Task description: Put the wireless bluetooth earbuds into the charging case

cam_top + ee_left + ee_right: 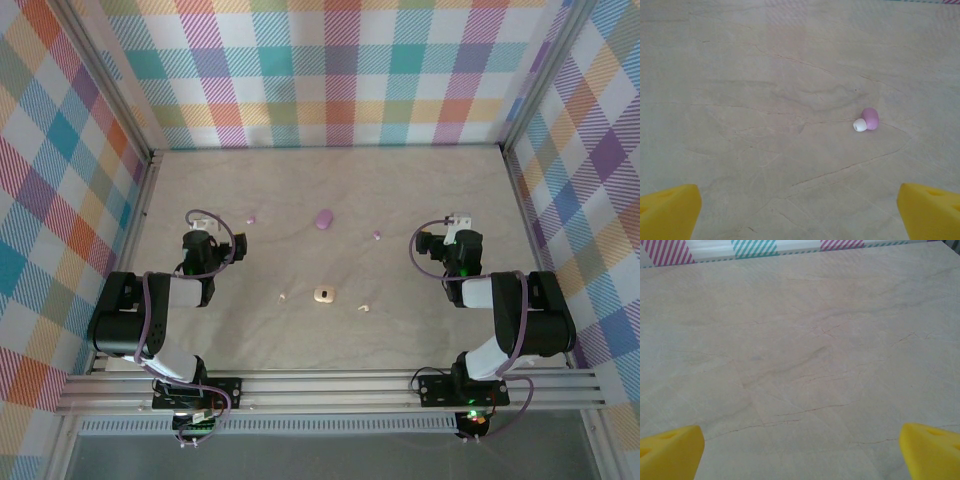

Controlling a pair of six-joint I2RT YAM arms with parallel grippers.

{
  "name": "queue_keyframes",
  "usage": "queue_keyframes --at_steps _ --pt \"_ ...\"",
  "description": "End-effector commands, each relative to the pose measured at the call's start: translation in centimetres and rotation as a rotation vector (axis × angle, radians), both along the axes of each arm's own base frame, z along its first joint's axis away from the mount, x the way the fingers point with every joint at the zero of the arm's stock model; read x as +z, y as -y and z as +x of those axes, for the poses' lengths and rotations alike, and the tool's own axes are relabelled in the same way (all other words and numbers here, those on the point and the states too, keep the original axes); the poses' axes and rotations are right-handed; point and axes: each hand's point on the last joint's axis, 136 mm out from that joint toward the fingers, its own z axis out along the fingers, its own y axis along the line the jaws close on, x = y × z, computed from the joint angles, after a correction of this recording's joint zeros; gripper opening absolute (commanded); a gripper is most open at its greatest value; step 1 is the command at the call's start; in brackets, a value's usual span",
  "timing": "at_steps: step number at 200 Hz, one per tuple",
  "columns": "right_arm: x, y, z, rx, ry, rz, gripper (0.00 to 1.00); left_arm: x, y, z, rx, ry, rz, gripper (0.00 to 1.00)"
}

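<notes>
Top external view gives us the layout: the left gripper (205, 226) hangs over the left side of the table (330, 175), and a light purple earbud (251, 218) lies on the surface near it, to its right and apart from it. Further right sits the purple case (323, 218), and beyond it a second purple earbud (377, 235), which lies between that case and the right gripper (458, 222) without touching either. Closer to the arm bases we see the cream case (324, 294), with one cream earbud (284, 296) just to its left and another cream earbud (365, 308) to its right, both lying loose on the table.

From the left wrist camera we find the light purple earbud ahead of the gripper and right of centre, its white tip turned to the left. The yellow fingers (670, 210) stand wide apart at the lower corners, holding nothing, and the bud lies well forward of them, nearer the right-hand one.

From the right wrist camera, that gripper's fingers (670, 452) are likewise spread wide, with tabletop between them.
</notes>
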Motion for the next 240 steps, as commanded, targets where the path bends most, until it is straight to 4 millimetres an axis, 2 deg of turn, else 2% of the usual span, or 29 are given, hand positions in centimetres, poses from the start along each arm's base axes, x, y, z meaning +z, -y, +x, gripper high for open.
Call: queue_keyframes --at_steps 1,125,149,188,211,240 --pt "1.2 -0.3 0.6 0.019 0.042 -0.002 1.00 0.4 0.3 0.2 -0.009 0.023 -0.013 1.00" --pt "1.2 -0.3 0.6 0.022 0.042 0.000 1.00 0.4 0.2 0.2 -0.008 0.023 -0.012 1.00" --pt "1.8 -0.9 0.7 0.057 0.039 0.001 1.00 0.5 0.0 0.2 0.012 0.026 -0.009 1.00" --pt "4.6 -1.8 0.1 0.112 0.016 0.002 1.00 3.5 -3.0 -0.8 0.205 0.002 -0.012 1.00" --pt "6.7 -2.1 -0.4 0.100 -0.005 0.085 1.00 5.6 -2.6 -2.0 0.205 -0.026 -0.063 1.00" --pt "8.8 -4.7 -0.8 0.196 -0.083 0.208 0.96 7.7 -2.0 -4.4 0.212 -0.098 -0.154 1.00"
